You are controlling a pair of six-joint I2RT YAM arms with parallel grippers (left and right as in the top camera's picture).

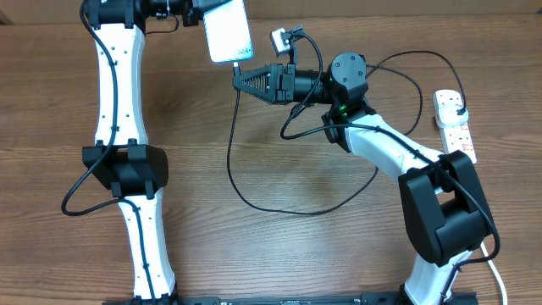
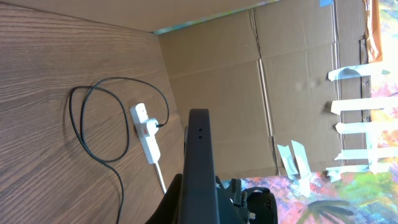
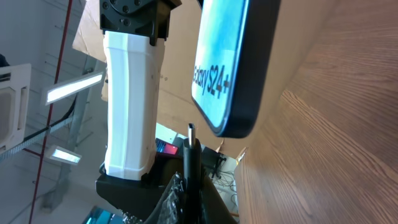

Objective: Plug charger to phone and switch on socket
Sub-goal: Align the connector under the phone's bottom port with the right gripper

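**Overhead view, with detail from both wrist views.**

- The wood-grain tabletop (image 1: 279, 254) fills the field.
- The left arm (image 1: 114, 76), white with black joints, runs up the 9 o'clock side from the 7 o'clock edge to the 11 o'clock corner.
- The right arm (image 1: 445, 212) rises from 5 o'clock and reaches in toward the centre top.
- The charger (image 1: 228, 161) is a thin black cable. It drops from near 12 o'clock, loops across the middle of the tabletop and curves back up to 3 o'clock.
- There its white plug (image 1: 460, 111) sits at the upper end of the socket (image 1: 455, 127), a white power strip lying lengthwise at the 3 o'clock edge.
- The phone (image 1: 227, 34) is at 12 o'clock, held clear of the tabletop. Its screen reads pale in the overhead view and light blue in the right wrist view.
- The left end effector (image 1: 203, 15) is clamped on the phone, gripping it at its upper left. The left wrist view shows the phone edge-on between the fingers.
- The right end effector (image 1: 241, 80) points toward 9 o'clock, just below the phone, and is clamped on the charger close to its free end.
- The connector tip (image 3: 191, 132) stands out beyond the fingers. In the right wrist view it lies just beside the phone's rounded lower end, with a narrow gap between them.
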